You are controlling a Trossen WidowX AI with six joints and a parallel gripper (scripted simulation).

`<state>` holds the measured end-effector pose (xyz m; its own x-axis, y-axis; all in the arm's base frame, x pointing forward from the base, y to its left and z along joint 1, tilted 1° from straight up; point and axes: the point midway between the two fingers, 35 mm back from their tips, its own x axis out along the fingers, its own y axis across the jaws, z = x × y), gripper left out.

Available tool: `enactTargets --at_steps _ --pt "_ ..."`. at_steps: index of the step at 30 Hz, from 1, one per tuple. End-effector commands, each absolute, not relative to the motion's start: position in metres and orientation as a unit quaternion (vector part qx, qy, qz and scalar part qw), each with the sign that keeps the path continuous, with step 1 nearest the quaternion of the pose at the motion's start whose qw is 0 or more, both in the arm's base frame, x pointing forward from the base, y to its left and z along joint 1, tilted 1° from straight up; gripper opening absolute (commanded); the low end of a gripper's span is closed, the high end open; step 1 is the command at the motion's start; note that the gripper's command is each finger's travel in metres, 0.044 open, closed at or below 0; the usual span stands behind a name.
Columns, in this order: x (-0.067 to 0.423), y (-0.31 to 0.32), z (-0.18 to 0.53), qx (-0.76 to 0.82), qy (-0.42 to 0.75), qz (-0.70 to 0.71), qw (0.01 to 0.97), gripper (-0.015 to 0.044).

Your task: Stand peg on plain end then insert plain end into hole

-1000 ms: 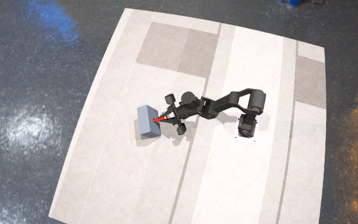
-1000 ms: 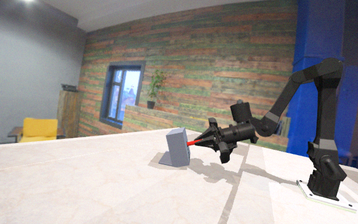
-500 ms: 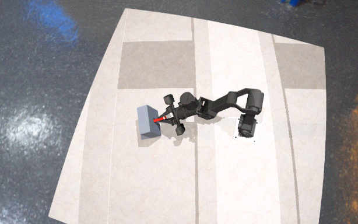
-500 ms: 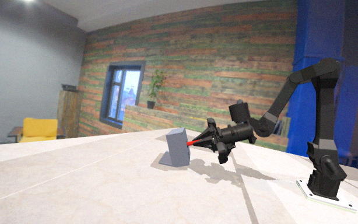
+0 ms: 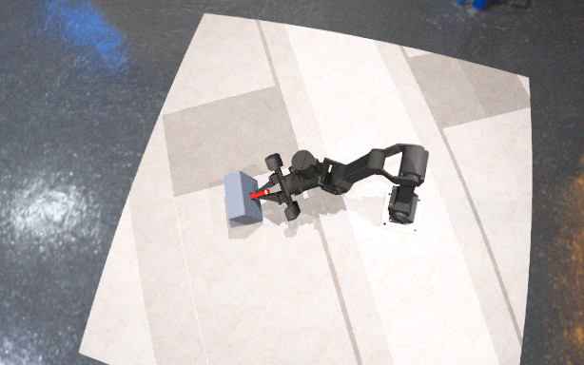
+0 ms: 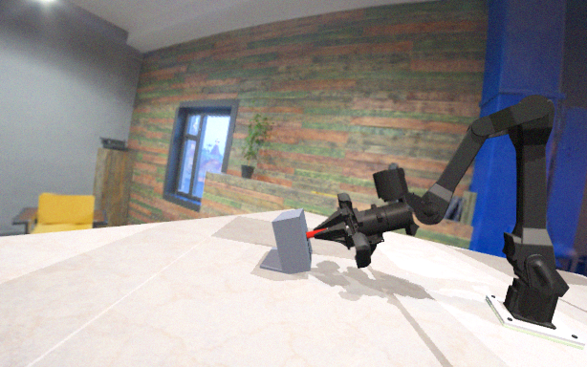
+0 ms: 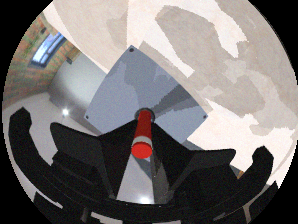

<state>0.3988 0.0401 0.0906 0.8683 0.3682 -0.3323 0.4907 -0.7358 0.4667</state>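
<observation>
The red peg (image 5: 260, 194) (image 6: 315, 232) (image 7: 141, 133) points at the sloped face of the grey-blue panel (image 5: 238, 197) (image 6: 289, 239) (image 7: 120, 92). Its far end meets the panel's face at the hole; how deep it sits I cannot tell. A thin white band shows near its near end in the wrist view. My gripper (image 5: 270, 191) (image 6: 330, 229) (image 7: 144, 125) is shut on the peg's near end, just off the panel's face.
The arm's base (image 5: 401, 209) (image 6: 532, 291) stands on a white plate (image 5: 385, 222) (image 6: 537, 330) at the right. The pale table top (image 5: 266, 295) (image 6: 167, 306) ends in edges on all sides, with dark floor beyond.
</observation>
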Motion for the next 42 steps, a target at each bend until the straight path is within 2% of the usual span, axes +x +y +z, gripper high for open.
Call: enactTargets --at_steps 1,9,26,42 --pt "0.401 0.04 0.092 0.926 0.23 -0.107 0.28 0.0" --pt "0.399 0.04 0.091 0.925 0.232 -0.109 0.28 0.0" --pt "0.397 0.039 0.092 0.925 0.232 -0.109 0.28 0.044" --pt "0.384 0.031 0.1 0.925 0.231 -0.109 0.28 0.044"
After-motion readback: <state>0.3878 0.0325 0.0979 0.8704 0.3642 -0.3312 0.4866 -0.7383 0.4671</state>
